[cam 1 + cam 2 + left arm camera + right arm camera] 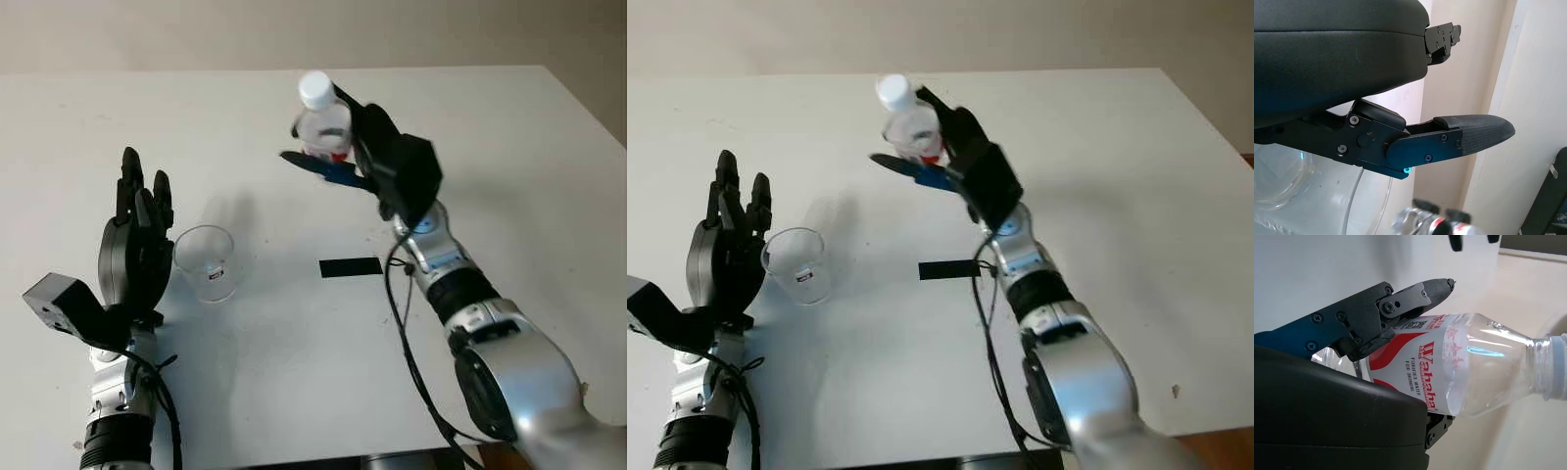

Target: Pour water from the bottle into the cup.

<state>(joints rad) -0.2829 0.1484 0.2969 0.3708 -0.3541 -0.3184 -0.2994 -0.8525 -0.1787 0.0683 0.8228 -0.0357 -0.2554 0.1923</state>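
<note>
My right hand [338, 157] is shut on a clear water bottle [323, 122] with a white cap and a red-and-white label, holding it upright above the table's far middle. In the right wrist view the fingers [1376, 313] wrap the bottle [1464, 372] around its label. A clear plastic cup [206, 262] stands upright on the white table [294, 372] at the near left. My left hand [137, 245] is open, just left of the cup and close to its side. The cup's wall [1308, 196] shows beneath the left hand's finger [1459, 142].
A small black strip [351, 266] lies on the table between the cup and my right arm. A black cable [407, 333] runs along the right forearm. The table's far edge meets a beige wall.
</note>
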